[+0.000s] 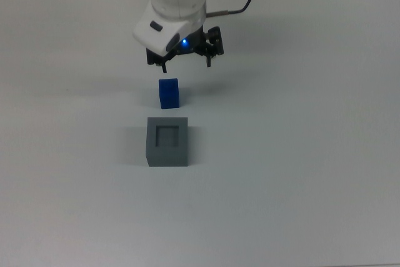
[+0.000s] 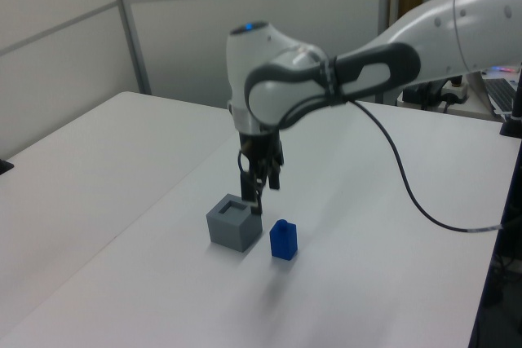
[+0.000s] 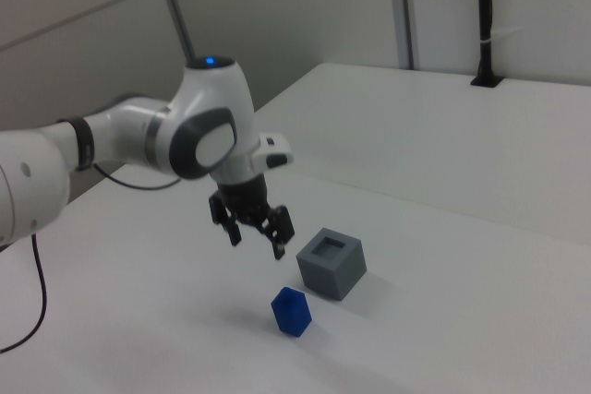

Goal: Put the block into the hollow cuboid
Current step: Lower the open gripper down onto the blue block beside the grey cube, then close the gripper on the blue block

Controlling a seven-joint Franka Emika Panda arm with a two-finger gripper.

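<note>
White worktop (image 1: 300,173) held the block (image 1: 168,93) beside the box (image 1: 167,141). Fingers (image 1: 185,59) hung apart above the block, ungrasped; next came lowering to straddle it.

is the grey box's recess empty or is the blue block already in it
Empty. The top view looks straight into the hollow cuboid and shows only grey inside; the block stands on the table just beyond it.
</note>
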